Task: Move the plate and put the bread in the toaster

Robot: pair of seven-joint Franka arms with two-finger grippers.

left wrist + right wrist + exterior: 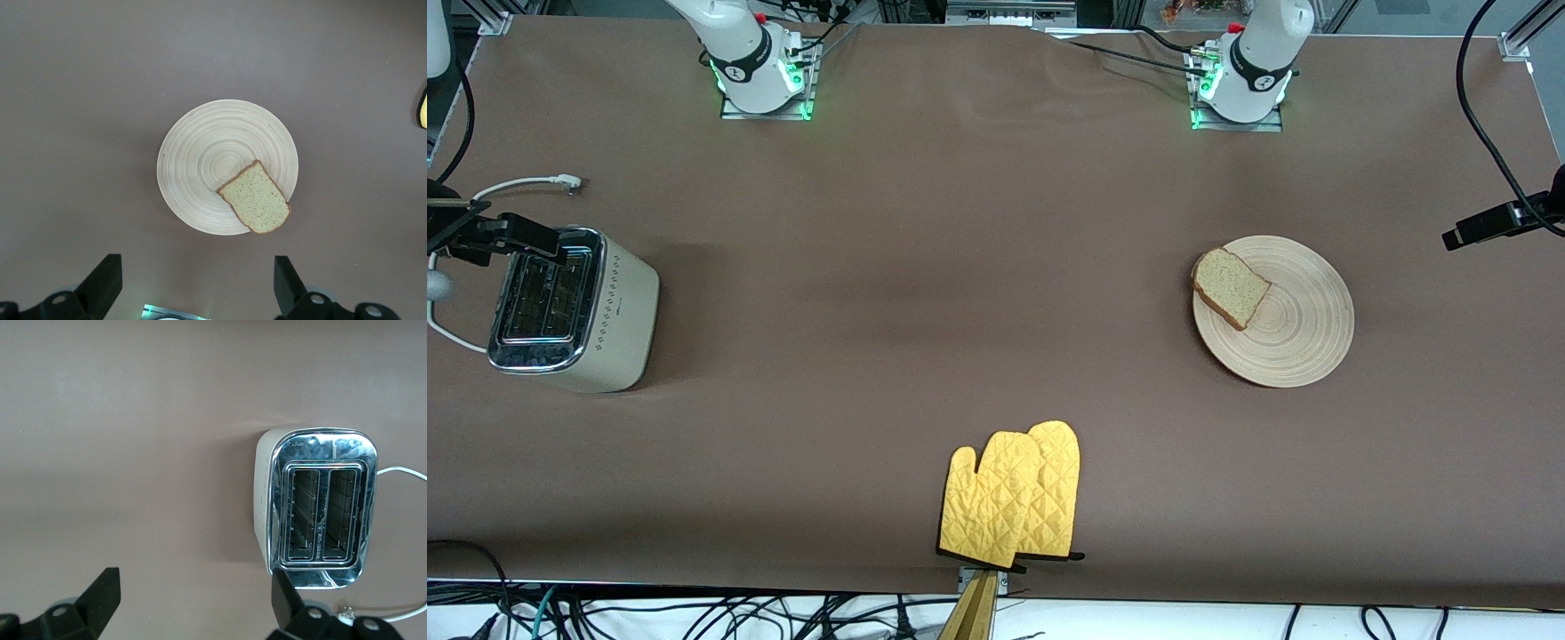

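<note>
Both grippers hang high with fingers spread wide and nothing in them: the left gripper point(193, 283) over the plate point(200, 160), the right gripper point(190, 603) over the table beside the toaster point(313, 500). Bread point(255, 197) lies on the plate's rim, one corner overhanging. The plate sits toward the left arm's end of the table, the toaster at the right arm's end, well apart. Nothing seems begun; likely next, the left gripper descends to take the plate's edge.
</note>
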